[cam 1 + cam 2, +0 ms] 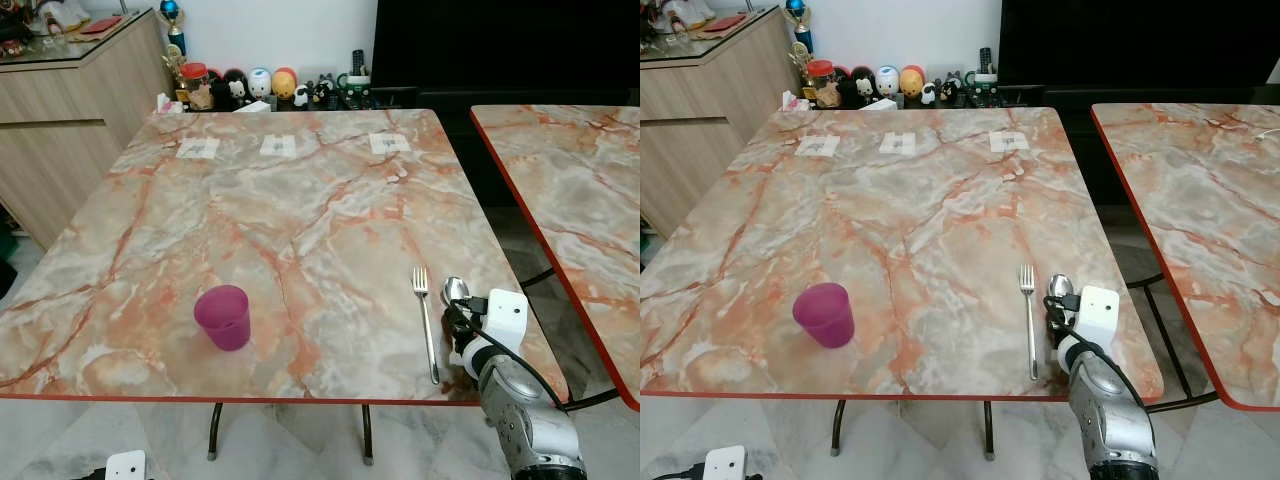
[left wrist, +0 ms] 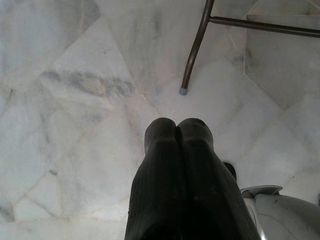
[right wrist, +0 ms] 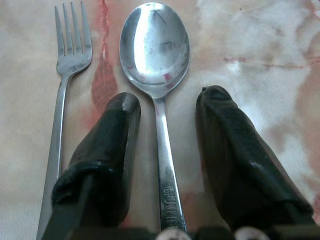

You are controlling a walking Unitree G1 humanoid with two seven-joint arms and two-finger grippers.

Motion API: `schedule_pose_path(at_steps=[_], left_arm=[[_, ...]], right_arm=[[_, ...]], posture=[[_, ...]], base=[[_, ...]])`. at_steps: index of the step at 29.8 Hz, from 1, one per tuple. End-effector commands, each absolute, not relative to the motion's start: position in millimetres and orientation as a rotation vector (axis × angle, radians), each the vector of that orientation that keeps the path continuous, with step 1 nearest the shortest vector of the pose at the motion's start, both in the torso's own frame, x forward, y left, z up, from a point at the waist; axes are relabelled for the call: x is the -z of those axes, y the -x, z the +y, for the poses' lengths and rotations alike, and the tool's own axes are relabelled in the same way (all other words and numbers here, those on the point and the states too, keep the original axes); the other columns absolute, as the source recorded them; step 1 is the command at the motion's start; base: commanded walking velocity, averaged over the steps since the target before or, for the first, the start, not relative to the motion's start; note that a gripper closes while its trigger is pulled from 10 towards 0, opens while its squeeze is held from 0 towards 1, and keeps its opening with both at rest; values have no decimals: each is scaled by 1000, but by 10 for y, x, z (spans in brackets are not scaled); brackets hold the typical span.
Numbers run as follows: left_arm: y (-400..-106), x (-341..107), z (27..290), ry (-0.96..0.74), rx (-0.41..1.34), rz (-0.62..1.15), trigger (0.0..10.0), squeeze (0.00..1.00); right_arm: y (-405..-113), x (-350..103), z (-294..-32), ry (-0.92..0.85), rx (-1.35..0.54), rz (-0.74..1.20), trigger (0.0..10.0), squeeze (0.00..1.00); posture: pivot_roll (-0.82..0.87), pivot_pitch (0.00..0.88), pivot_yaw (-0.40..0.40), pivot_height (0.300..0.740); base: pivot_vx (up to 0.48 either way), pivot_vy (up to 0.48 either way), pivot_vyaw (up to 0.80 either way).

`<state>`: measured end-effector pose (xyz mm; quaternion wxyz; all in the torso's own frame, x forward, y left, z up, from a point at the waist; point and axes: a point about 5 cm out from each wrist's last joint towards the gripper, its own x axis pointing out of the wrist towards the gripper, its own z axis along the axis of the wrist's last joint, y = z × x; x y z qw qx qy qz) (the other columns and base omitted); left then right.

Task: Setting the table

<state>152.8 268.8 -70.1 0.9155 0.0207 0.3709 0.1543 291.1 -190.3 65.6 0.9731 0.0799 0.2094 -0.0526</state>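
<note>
spoon, a polished silver metal one point(image 1: 455, 291), lies on the marble-patterned table with the red edge point(image 1: 300, 210), near its front right corner and just beside a silver metal fork point(image 1: 427, 322); in the left eye view the right gripper point(image 1: 460, 322) sits low over the spoon's handle, which the wrist hides; a translucent magenta plastic cup point(image 1: 223, 317) stands upright toward the front left, well apart from the cutlery, and nothing can be seen in it from this angle.

right eye view: same layout; the fork point(image 1: 1028, 317) and spoon point(image 1: 1061, 287) run parallel, bowl and tines pointing away from the robot, close to the table's front edge.

left wrist view: the left gripper point(image 2: 176, 131) hangs idle over pale floor tiles, its two black fingers pressed together.

right wrist view: the right gripper's fingers point(image 3: 227, 130) are spread, one each side of the spoon's handle point(image 3: 165, 155), pinching nothing; whether either finger touches the handle i cannot tell; the finger nearer the fork point(image 3: 60, 120) sits in the narrow gap between the two pieces; lifting away carelessly could, i judge, catch the handle and skew the spoon, or nudge the fork out of line toward the edge.
</note>
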Motion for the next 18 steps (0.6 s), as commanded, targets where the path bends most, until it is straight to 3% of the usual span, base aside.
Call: schedule_pose_path(at_steps=[1, 18], left_arm=[[-1501, 710, 2681, -49, -314, 765, 10000, 0], [-1502, 713, 2671, -48, -310, 767, 10000, 0]], right_arm=[[-2927, -631, -1865, -155, 86, 445, 0, 0], [-2932, -609, -1843, -155, 72, 449, 0, 0]], posture=[[-6, 32, 19, 740], [-7, 31, 18, 740]], base=[[0, 0, 0], [0, 0, 0]])
